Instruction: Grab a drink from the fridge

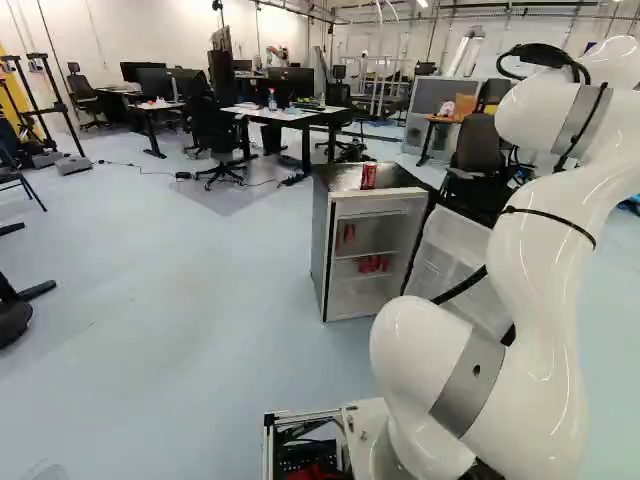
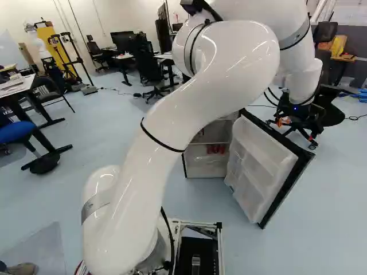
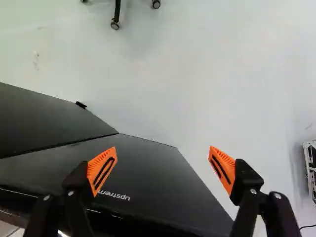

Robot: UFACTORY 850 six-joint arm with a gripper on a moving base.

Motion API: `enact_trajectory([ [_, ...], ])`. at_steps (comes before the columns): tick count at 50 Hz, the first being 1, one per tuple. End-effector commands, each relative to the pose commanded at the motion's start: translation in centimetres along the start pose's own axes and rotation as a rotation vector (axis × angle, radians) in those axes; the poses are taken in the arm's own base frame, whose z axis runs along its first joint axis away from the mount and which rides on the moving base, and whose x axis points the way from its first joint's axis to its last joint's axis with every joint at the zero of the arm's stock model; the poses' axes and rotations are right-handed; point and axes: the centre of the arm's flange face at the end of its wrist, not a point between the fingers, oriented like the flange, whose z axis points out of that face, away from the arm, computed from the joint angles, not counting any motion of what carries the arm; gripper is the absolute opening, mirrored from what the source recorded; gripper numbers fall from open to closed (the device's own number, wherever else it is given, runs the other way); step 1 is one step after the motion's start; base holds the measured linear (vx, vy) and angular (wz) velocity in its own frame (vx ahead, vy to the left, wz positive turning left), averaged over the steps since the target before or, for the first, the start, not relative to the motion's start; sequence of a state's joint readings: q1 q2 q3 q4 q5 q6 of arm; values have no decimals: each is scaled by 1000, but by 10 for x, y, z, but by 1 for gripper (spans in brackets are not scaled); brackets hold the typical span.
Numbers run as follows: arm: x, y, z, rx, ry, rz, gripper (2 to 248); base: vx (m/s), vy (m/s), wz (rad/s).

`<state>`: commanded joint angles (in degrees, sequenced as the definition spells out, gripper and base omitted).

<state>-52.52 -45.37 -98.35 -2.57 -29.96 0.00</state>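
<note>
The gripper point(image 2: 297, 130) hangs beyond the opened fridge door point(image 2: 265, 163), on its outer side. In the wrist view the gripper point(image 3: 163, 170) stands open with its orange pads wide apart and nothing between them; the door's black outer face point(image 3: 153, 175) lies partly under it. The fridge point(image 1: 320, 245) shows its lit inside, with a red can point(image 1: 349, 232) on an upper shelf and red cans point(image 1: 372, 264) lower down. Another red can point(image 1: 369, 176) stands upright on the fridge's dark top. The arm hides part of the fridge in the right base view.
An office chair point(image 1: 478, 160) stands behind the door, near the gripper. Farther back are a desk point(image 1: 290, 117) and a black chair point(image 1: 212, 130). At the far left of the right base view another robot point(image 2: 41, 43) stands near a table point(image 2: 20, 86).
</note>
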Motion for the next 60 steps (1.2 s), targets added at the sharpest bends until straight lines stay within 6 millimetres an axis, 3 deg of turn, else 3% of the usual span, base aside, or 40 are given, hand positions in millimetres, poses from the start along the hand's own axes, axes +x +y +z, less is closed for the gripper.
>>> enact_trajectory([
  [9, -2, 0, 13, 1, -14, 0, 247, 0, 0, 0],
  [34, -7, 2, 11, -1, -24, 3, 247, 0, 0, 0],
  [60, -27, 4, 1, -1, -73, 6, 247, 0, 0, 0],
])
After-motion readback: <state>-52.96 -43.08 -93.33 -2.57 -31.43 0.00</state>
